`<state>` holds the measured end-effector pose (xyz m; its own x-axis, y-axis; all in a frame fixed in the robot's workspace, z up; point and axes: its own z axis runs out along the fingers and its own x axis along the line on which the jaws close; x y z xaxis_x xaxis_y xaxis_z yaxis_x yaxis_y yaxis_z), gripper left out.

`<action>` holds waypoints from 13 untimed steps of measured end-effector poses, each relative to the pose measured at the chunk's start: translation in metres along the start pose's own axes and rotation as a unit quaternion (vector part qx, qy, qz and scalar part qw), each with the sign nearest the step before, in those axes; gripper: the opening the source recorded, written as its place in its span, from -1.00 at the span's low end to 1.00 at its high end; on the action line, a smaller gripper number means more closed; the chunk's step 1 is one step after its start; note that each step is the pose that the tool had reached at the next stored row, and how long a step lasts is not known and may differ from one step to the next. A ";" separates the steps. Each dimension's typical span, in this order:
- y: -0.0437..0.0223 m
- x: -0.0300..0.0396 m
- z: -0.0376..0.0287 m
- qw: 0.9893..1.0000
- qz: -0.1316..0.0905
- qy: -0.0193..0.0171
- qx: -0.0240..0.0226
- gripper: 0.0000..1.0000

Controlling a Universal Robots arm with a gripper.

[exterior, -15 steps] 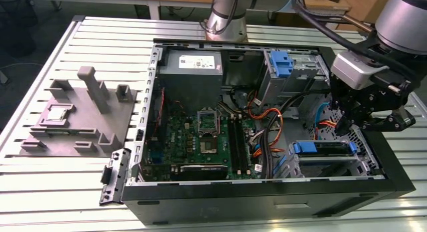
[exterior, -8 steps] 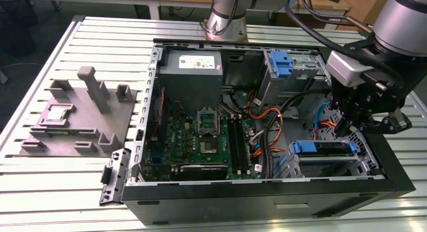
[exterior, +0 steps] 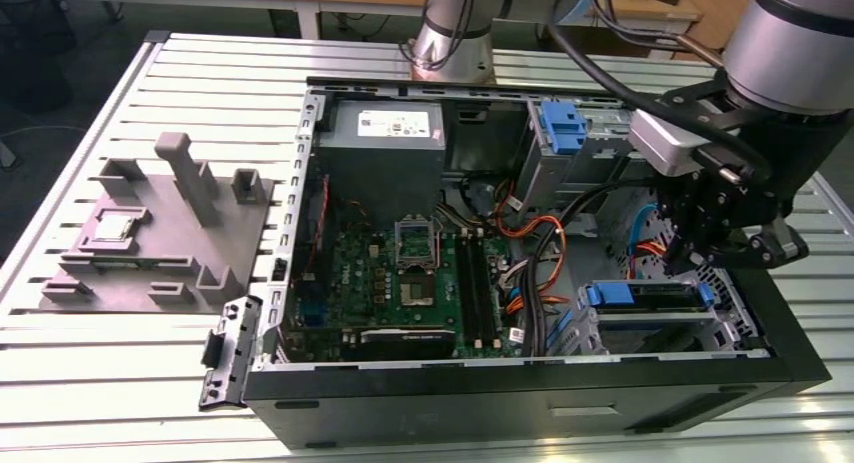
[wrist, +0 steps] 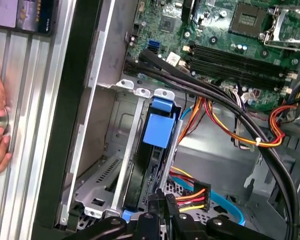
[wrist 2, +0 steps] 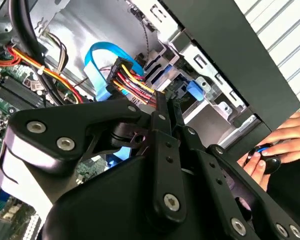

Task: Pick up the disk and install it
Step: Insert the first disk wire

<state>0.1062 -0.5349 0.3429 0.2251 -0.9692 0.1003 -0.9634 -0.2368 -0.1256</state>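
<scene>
The disk (exterior: 647, 295), framed by its blue bracket, sits in the metal drive bay (exterior: 714, 328) at the front corner of the open computer case, on the exterior view's right. In the first wrist view the disk (wrist: 157, 142) stands on edge between the bay's rails. My gripper (exterior: 697, 263) hangs just above the bay. Its thin fingers are nearly closed in both wrist views (wrist: 165, 202) (wrist 2: 165, 102). Their tips are at the disk's near end, beside a bundle of red, yellow and black wires (wrist: 192, 195). I cannot tell whether they touch the disk.
An upright blue carrier (exterior: 563, 128) and a grey power-supply box (exterior: 384, 133) stand at the case's back. Thick black cables (wrist: 215, 95) cross above the motherboard (exterior: 400, 273). A grey fixture (exterior: 160, 233) lies outside the case. A person's hand (wrist 2: 275, 150) rests on the table beside the case.
</scene>
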 end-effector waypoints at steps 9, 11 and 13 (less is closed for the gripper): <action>0.0003 -0.0003 0.0024 0.998 0.068 0.010 0.000 -0.67; 0.0019 -0.0007 0.0023 0.997 0.069 0.012 0.010 -0.67; 0.0045 -0.0013 0.0020 0.997 0.070 0.013 0.015 -0.67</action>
<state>0.1018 -0.5348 0.3403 0.0849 -0.9909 0.1047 -0.9801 -0.1020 -0.1701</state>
